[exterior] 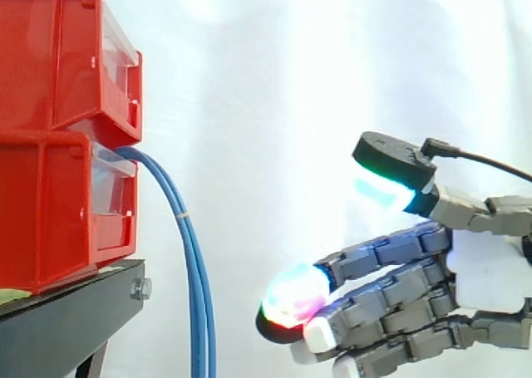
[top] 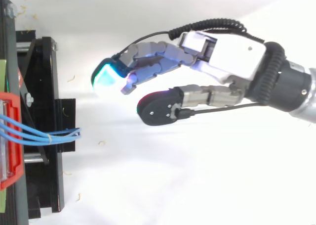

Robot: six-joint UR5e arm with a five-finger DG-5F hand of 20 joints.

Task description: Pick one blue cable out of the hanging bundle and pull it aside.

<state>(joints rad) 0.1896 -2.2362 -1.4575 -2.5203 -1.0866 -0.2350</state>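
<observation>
Where the blue cables (exterior: pixel 202 311) hang from the lower red bin (exterior: pixel 50 203) past the black stand's (exterior: pixel 66 316) front edge, cut off below, my fingers (exterior: pixel 391 252) hover loosely extended, empty, well apart. From above, the cables (top: pixel 49 133) overhang that edge, and my fingers (top: pixel 153 52) are clear of them.

Two bins (exterior: pixel 51 79) stacked on a stand (exterior: pixel 71 311) at left; a cable bundle (exterior: pixel 196 295) hangs from the front of the lower bin (exterior: pixel 50 220), the hand (exterior: pixel 490 266) well apart to its right.

Open, unobstructed room between the hand (exterior: pixel 490 270) and the hanging blue cables (exterior: pixel 198 295), and on both sides of them; behind, close by, red bins (exterior: pixel 50 145) and black stand (exterior: pixel 66 320) barring the way.
</observation>
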